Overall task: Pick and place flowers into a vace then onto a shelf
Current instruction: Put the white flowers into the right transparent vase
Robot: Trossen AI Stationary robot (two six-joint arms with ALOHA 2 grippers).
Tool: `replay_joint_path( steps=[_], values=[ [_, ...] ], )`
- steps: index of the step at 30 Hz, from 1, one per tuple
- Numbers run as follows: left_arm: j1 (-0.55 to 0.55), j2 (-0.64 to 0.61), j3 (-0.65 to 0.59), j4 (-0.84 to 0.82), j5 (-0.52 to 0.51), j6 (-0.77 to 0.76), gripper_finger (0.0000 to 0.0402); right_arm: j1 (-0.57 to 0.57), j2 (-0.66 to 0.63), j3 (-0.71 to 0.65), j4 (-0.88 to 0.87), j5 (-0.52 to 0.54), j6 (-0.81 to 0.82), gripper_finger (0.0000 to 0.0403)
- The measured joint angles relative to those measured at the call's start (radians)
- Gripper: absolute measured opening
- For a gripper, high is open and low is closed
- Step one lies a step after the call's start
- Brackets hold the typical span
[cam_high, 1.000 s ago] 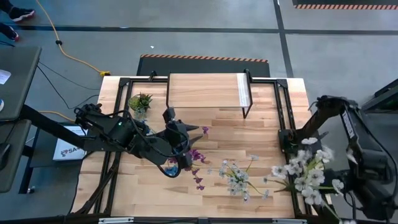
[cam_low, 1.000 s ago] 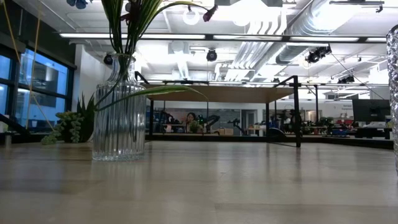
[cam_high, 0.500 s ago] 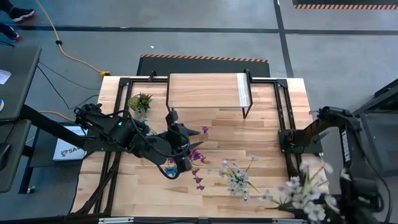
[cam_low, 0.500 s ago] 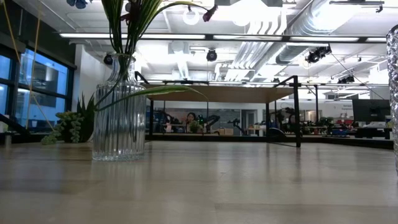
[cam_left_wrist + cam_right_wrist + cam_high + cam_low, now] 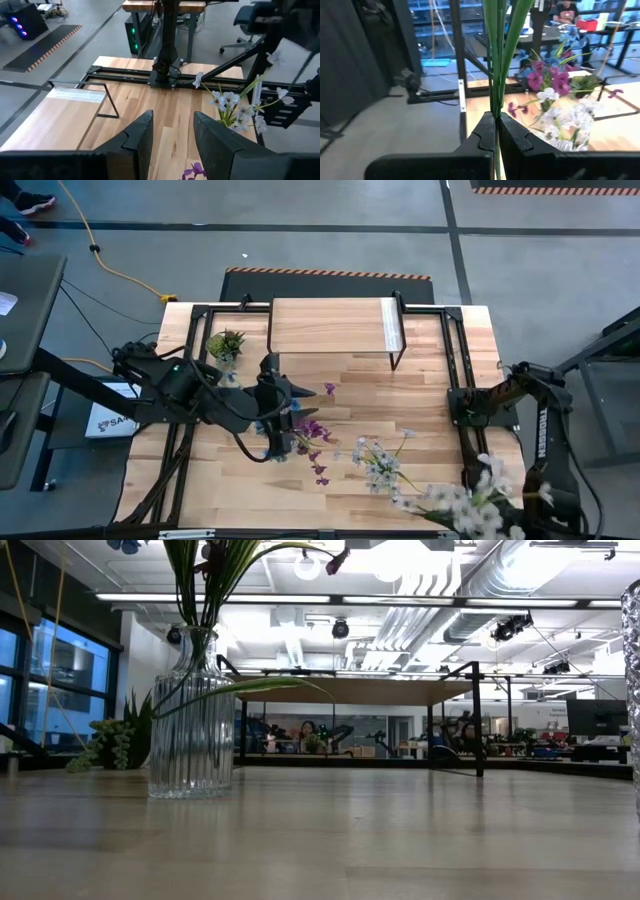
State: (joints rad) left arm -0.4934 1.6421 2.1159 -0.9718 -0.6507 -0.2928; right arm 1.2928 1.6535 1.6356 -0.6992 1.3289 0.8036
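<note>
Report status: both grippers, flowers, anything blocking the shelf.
Right gripper shut on white flower stems. Left gripper open over the vase. Shelf top bare.

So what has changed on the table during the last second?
The right hand, shut on the white flowers, carried them toward the table's front edge. The left hand shifted slightly over the vase. The shelf, the potted plant and the flowers standing in vases on the table did not move.

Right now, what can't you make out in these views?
- Vase flowers: cut by low view's upper edge; most blooms unseen.
- Vase in high view: hidden under left hand.
- Right hand shut on white flowers: blurred, cut by high view's bottom edge.
</note>
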Motion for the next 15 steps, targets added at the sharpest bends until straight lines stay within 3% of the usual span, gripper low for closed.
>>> replay_joint_path(
  steps=[5, 15],
  values=[
    [0.003, -0.017, -0.001, 0.001, 0.010, 0.019, 0.0175, -0.047, 0.002, 0.000, -0.061, -0.013, 0.002, 0.0000],
    [0.002, -0.034, 0.000, 0.003, 0.010, 0.026, 0.0175, -0.103, 0.002, 0.000, -0.219, -0.168, 0.143, 0.0000]
  ],
)
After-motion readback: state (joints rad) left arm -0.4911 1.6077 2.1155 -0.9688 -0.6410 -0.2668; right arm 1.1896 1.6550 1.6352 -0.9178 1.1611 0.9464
